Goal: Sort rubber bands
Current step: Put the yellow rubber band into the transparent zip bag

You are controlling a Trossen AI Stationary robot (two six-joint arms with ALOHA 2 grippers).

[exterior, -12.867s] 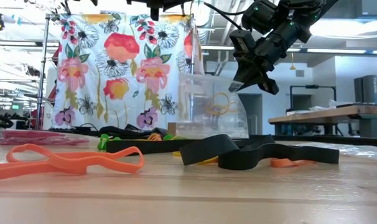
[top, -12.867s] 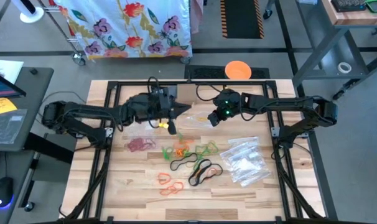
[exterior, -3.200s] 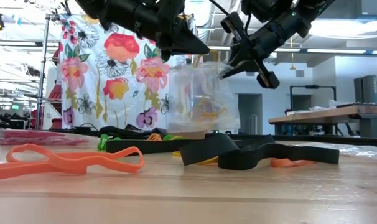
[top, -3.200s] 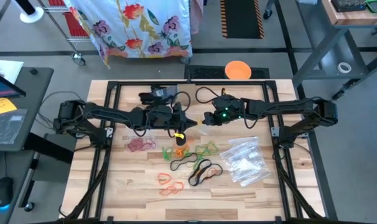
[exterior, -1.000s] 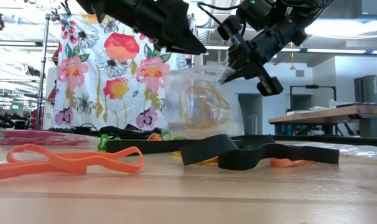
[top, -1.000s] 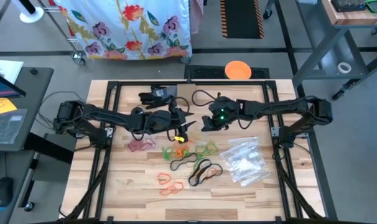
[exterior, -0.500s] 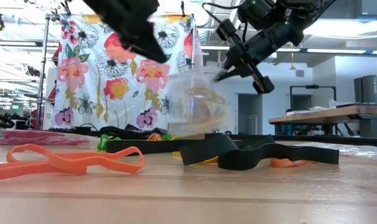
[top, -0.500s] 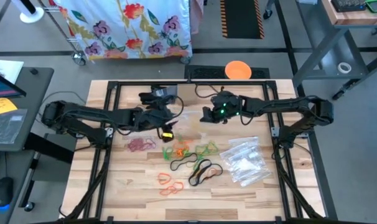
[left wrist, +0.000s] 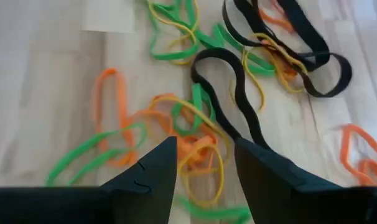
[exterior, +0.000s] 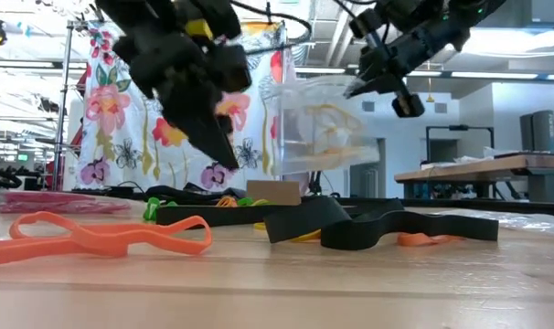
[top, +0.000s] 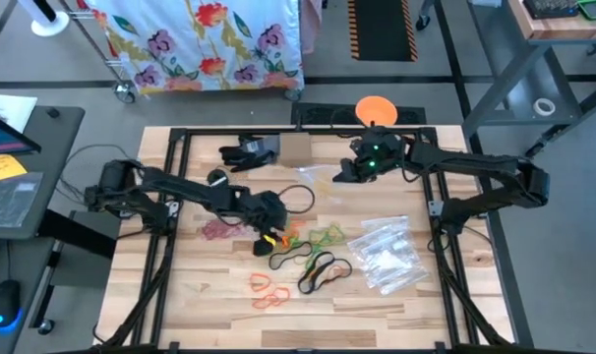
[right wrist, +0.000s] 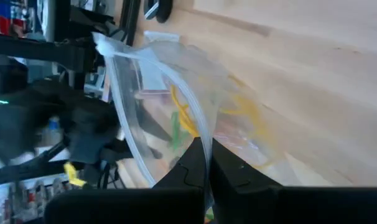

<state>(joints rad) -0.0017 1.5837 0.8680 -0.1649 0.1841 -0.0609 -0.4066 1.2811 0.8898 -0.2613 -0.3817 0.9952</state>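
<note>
The left gripper [left wrist: 204,163] hung low over the tangled rubber bands [top: 300,239] near the middle of the worktop [top: 195,295], its fingers [left wrist: 152,168] spread apart with nothing between them. Directly beneath and just ahead of those fingers lay orange, yellow and green loops [left wrist: 188,134], with a black band [left wrist: 232,102] snaking past the far side of the gap. More orange bands [top: 267,288] lay on the wood nearer the front edge, and a reddish cluster [top: 217,230] sat off to the side of the left arm.

The right gripper [right wrist: 207,163] was raised above the rear of the worktop, its fingers pressed together, pinching the rim of a clear zip bag [right wrist: 176,99]. The bag hung from those fingers with yellow bands [exterior: 327,123] inside it. A stack of further clear bags [top: 385,254] lay well apart from both pairs of fingers.
</note>
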